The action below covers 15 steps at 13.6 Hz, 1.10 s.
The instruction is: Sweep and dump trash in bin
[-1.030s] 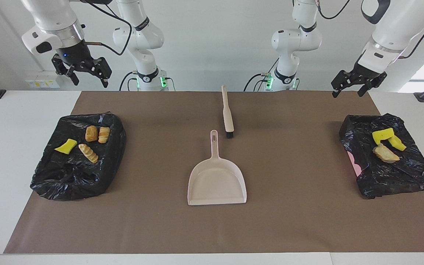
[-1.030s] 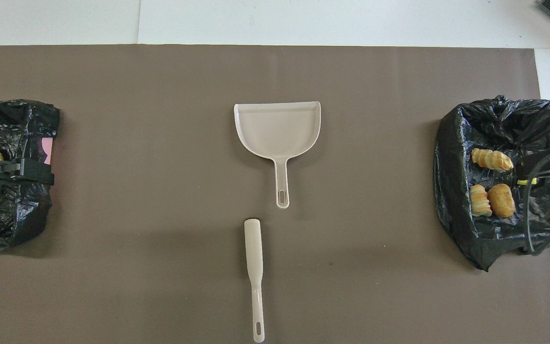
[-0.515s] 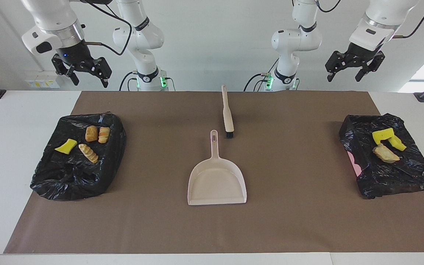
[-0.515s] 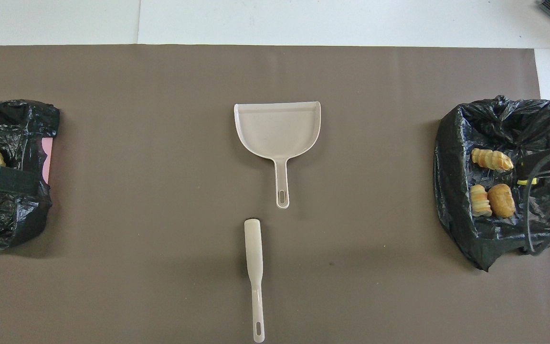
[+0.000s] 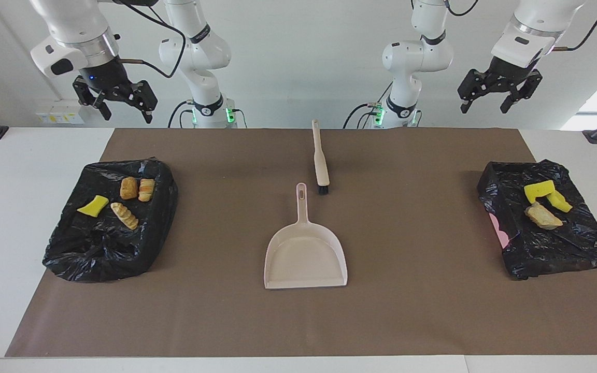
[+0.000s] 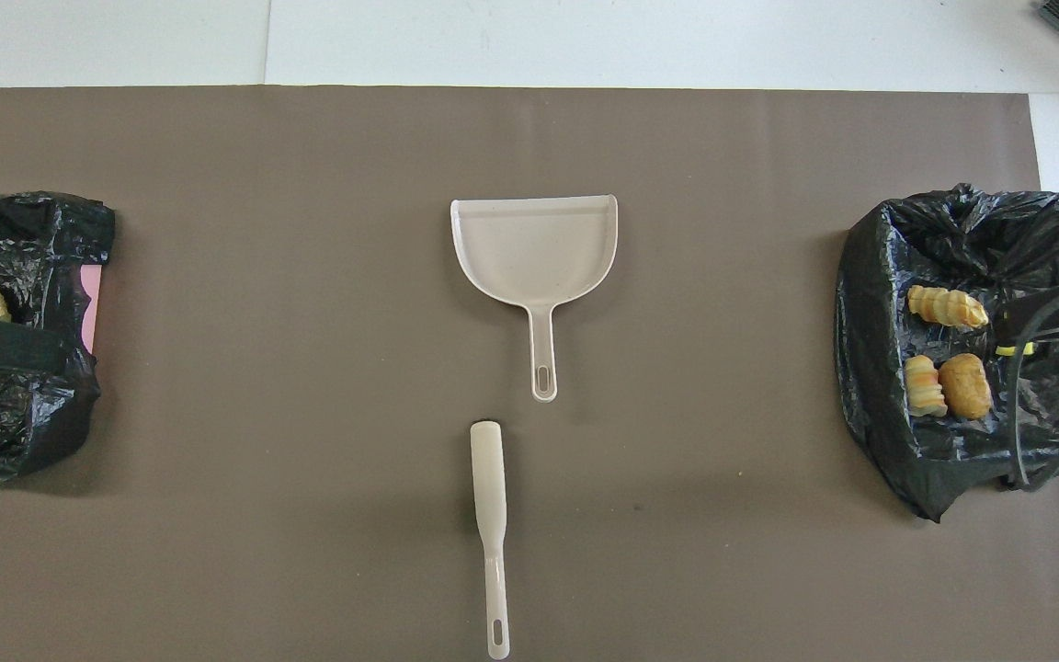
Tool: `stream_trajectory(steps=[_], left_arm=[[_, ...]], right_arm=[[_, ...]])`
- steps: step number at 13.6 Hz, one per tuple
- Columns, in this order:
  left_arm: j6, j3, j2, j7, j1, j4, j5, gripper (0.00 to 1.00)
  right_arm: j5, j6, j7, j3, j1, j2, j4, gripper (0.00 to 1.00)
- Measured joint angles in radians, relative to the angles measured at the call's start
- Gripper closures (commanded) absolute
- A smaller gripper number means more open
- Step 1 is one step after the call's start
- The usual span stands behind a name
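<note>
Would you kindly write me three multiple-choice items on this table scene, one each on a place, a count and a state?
1. Where does the brush lie?
A. nearer to the robots than the dustpan
B. inside the dustpan
C. on a bin

2. How many pieces of trash lie on the bin at the right arm's end?
A. one
B. four
C. seven

3. How is the left gripper?
A. shut on the brush
B. resting on the table
C. open and raised, holding nothing

Key: 1 A, the brush lies higher in the facing view; 2 B, three bread pieces and one sponge; 3 C, fingers apart, nothing between.
</note>
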Motion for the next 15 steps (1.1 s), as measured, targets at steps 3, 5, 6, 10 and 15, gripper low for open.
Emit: stream_trajectory(steps=[3, 5, 6, 10, 15], left_arm=[[0.039, 0.009, 0.0, 0.0, 0.0, -0.009, 0.0, 0.0], [0.04, 0.012, 0.0, 0.001, 0.001, -0.009, 0.0, 0.0], [0.04, 0.012, 0.0, 0.001, 0.001, -0.009, 0.0, 0.0], [0.04, 0.013, 0.0, 0.0, 0.001, -0.009, 0.0, 0.0], [0.04, 0.013, -0.001, 0.0, 0.001, -0.009, 0.0, 0.0]], right_arm=[[0.0, -0.002, 0.0, -0.007, -0.001, 0.0, -0.002, 0.0], [0.0, -0.007, 0.0, -0.007, 0.0, -0.001, -0.002, 0.0], [0.0, -0.007, 0.0, -0.006, 0.0, -0.002, -0.003, 0.0], [0.0, -0.007, 0.0, -0.004, 0.001, -0.003, -0.005, 0.0], [0.0, -0.007, 0.0, -0.002, 0.005, -0.004, -0.006, 0.0]])
